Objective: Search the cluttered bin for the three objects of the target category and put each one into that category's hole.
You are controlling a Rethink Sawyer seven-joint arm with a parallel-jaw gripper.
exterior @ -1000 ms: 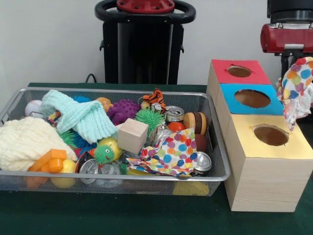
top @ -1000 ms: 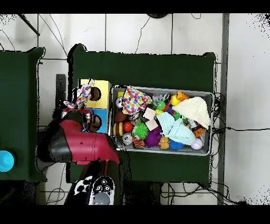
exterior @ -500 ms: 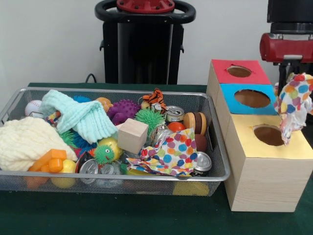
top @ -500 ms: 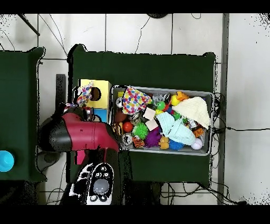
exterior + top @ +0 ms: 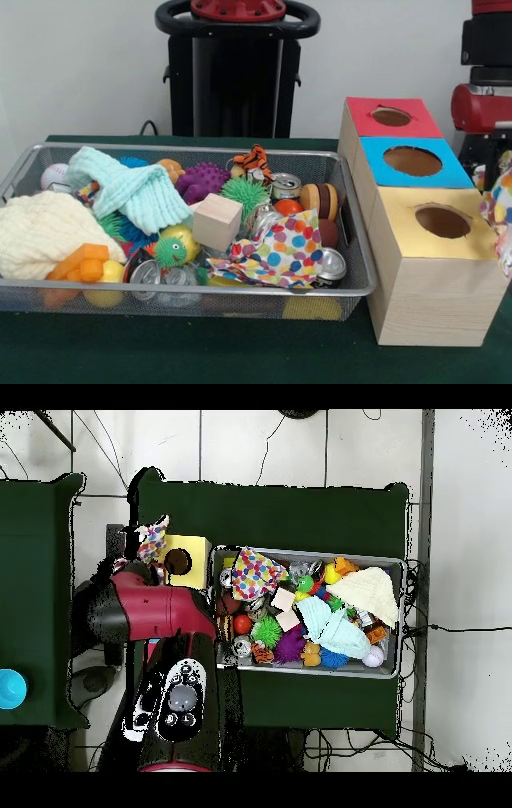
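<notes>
The wire mesh bin [image 5: 352,286] holds a jumble of toys, with one polka-dot cloth [image 5: 276,252] lying at its front right. It also shows in the overhead view [image 5: 256,572]. My gripper [image 5: 494,164] is shut on a second polka-dot cloth [image 5: 501,218], which hangs at the picture's right edge, beside and past the yellow-surrounded hole [image 5: 442,222]. In the overhead view this cloth [image 5: 150,540] hangs just outside the yellow box [image 5: 196,546], on the side away from the bin [image 5: 312,551]. No third polka-dot cloth shows.
The blue-surrounded hole [image 5: 412,160] and the red-surrounded hole [image 5: 391,116] lie behind the yellow one. A mint knitted cloth [image 5: 136,192], a cream knitted cloth [image 5: 40,232], a wooden cube [image 5: 216,222], cans and balls fill the bin. The red arm [image 5: 150,614] covers the blue and red boxes from above.
The arm has carried the hanging cloth a little lower and further from the yellow hole, towards the front view's right edge. The bin's contents have not moved.
</notes>
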